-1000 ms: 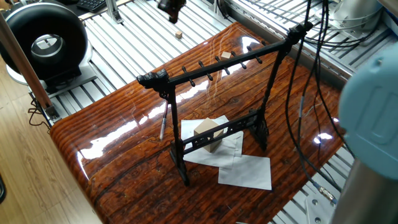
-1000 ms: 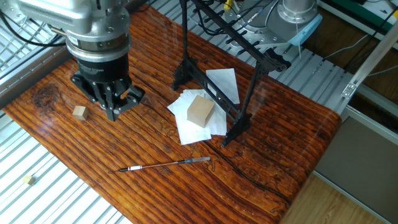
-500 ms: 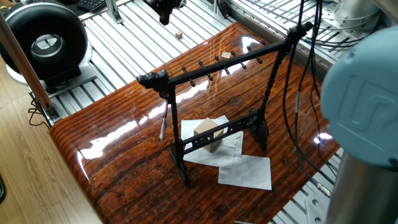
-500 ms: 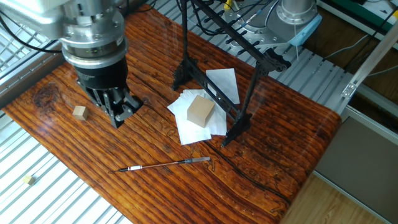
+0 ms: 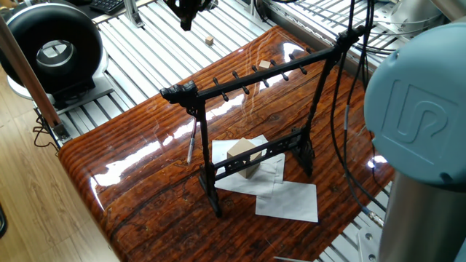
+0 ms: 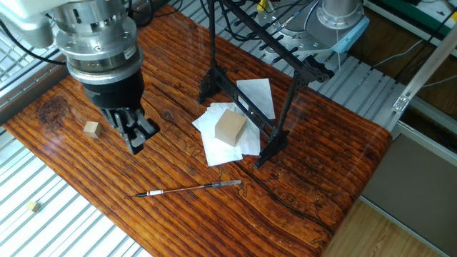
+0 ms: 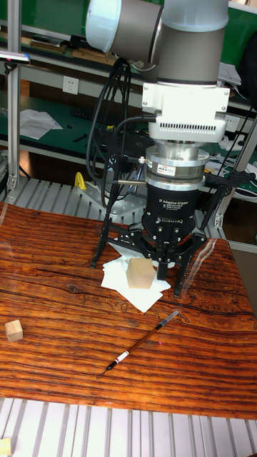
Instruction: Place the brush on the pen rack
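Brush [image 6: 190,188] lies flat on the surface, untouched, well below the hand's tips.
The hand [image 6: 136,135] has drifted toward it and turned, fingers narrow, holding nothing; rack [image 6: 251,77] stands beyond.

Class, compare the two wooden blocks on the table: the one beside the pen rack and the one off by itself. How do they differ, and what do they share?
The larger block rests on white paper sheets beside the pen rack; the smaller cube sits on bare table. The larger block is well clear of the gripper; the smaller cube is too. Both are pale, plain wood.
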